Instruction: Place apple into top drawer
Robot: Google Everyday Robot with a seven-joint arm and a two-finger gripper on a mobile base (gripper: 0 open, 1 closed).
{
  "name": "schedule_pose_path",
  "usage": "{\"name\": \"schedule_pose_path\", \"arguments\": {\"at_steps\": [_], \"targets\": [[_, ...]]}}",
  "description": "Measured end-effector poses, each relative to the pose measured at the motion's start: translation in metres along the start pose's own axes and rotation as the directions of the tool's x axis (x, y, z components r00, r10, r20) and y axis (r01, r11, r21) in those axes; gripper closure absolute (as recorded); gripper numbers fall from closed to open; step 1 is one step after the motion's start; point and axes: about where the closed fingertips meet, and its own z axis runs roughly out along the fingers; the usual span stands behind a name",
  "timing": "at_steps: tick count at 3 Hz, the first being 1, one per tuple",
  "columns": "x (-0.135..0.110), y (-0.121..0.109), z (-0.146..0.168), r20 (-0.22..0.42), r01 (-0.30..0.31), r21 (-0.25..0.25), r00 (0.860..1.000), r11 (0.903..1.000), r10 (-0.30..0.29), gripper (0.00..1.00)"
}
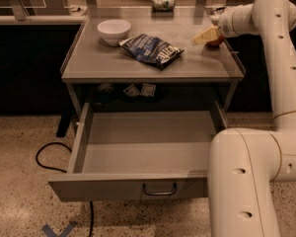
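The apple (216, 42) is a small red shape at the right edge of the grey table top (138, 65), mostly hidden behind my gripper. My gripper (207, 35) is over the table's right side, right at the apple, its cream tip pointing left. I cannot tell whether it holds the apple. The top drawer (148, 144) under the table top is pulled wide open and shows a bare grey inside, with a flat front panel and a curved metal handle (159, 189).
A white bowl (114, 30) and a blue chip bag (153, 49) lie on the table top, with a can (163, 3) behind them. My arm's thick white link (246, 181) stands in front of the drawer's right front corner. A black cable (49, 157) lies on the floor at left.
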Motion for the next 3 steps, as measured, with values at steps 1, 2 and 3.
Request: {"name": "schedule_pose_path", "arguments": {"at_steps": [1, 2, 3], "targets": [[-0.002, -0.001, 0.004, 0.008, -0.003, 0.01, 1.0, 0.9999, 0.003, 0.0], [0.011, -0.003, 0.014, -0.032, -0.033, 0.029, 0.999, 0.999, 0.034, 0.0], [0.032, -0.01, 0.03, -0.062, -0.126, 0.08, 0.989, 0.9887, 0.132, 0.0]]}}
